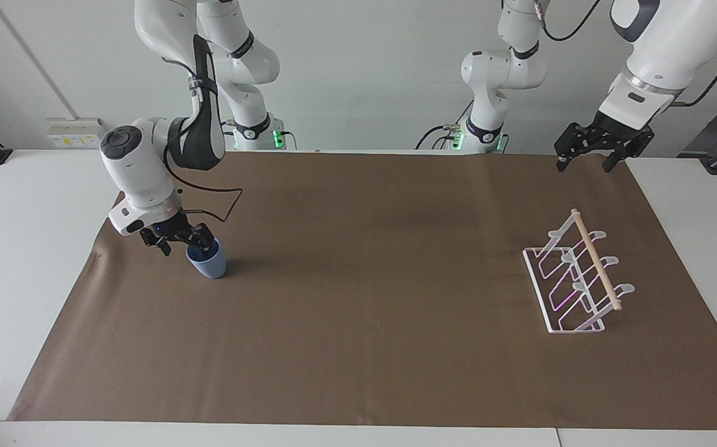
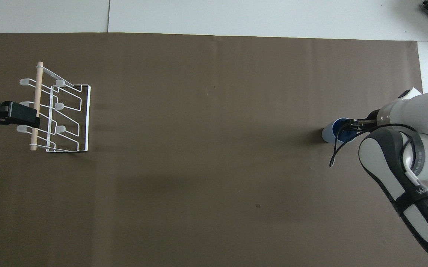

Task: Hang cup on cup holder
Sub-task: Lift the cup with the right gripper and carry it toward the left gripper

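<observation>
The light-blue cup (image 1: 210,264) stands upright on the brown mat at the right arm's end of the table; it also shows in the overhead view (image 2: 328,134). My right gripper (image 1: 184,243) is down at the cup's rim and open, with one finger inside the cup and the other outside, on the side toward the table's end. In the overhead view the right gripper (image 2: 351,124) covers part of the cup's mouth. The white wire cup holder (image 1: 537,292) with its wooden dowel (image 1: 594,259) stands at the left arm's end. My left gripper (image 1: 581,160) waits open, high in the air.
The brown mat (image 1: 358,310) covers most of the white table. In the overhead view the raised left gripper (image 2: 13,115) overlaps the cup holder (image 2: 88,118) and its dowel (image 2: 39,85). A black cable (image 1: 221,202) loops from the right wrist over the mat.
</observation>
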